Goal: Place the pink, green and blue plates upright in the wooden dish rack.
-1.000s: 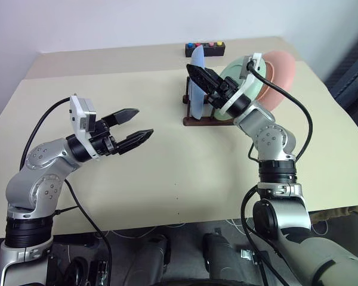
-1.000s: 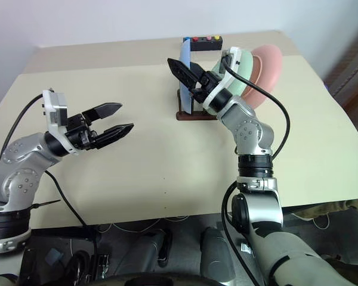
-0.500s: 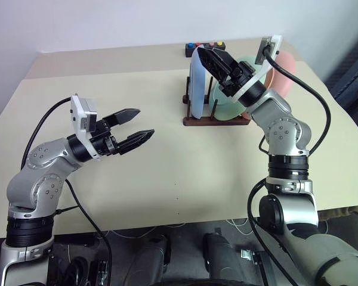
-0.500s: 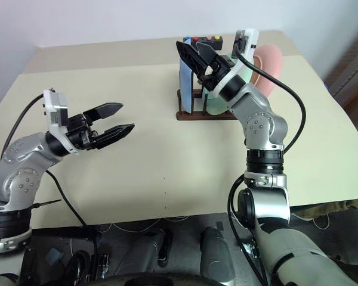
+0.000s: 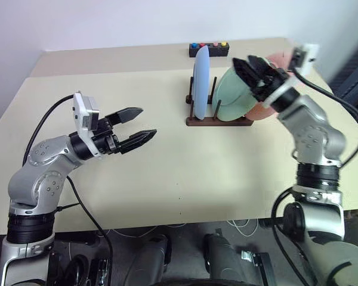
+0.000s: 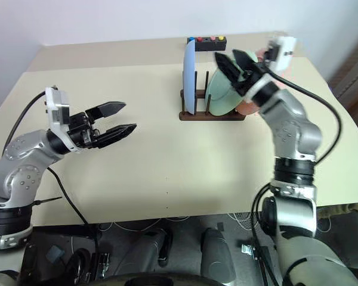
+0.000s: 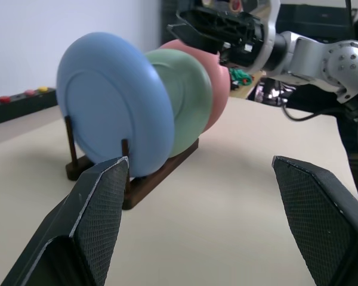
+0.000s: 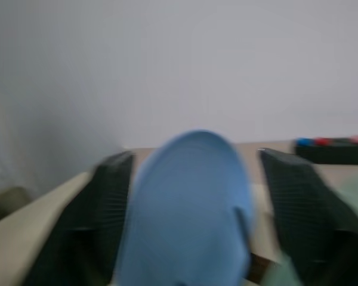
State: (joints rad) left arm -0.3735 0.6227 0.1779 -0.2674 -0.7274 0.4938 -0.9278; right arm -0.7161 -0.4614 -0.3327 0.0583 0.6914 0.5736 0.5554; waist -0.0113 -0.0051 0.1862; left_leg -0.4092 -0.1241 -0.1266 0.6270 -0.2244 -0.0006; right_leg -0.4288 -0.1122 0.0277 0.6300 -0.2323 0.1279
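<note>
Blue (image 5: 200, 83), mint green (image 5: 234, 95) and salmon pink (image 7: 218, 83) round plates upright in our dark wooden peg rack (image 5: 218, 121), our right gripper (image 5: 258, 70) just above them, fingers parted and empty, our left gripper (image 5: 137, 125) well apart, fingers spread, empty.

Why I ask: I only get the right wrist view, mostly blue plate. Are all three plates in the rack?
Observer: Yes. The blue plate stands upright at the wooden dish rack's left end, with the green plate and pink plate to its right.
Operator: Is the green one upright?
Observer: No, it leans right, toward the pink plate.
Operator: And the left end effector?
Observer: The left end effector is open and empty, over the table left of the rack.
</note>
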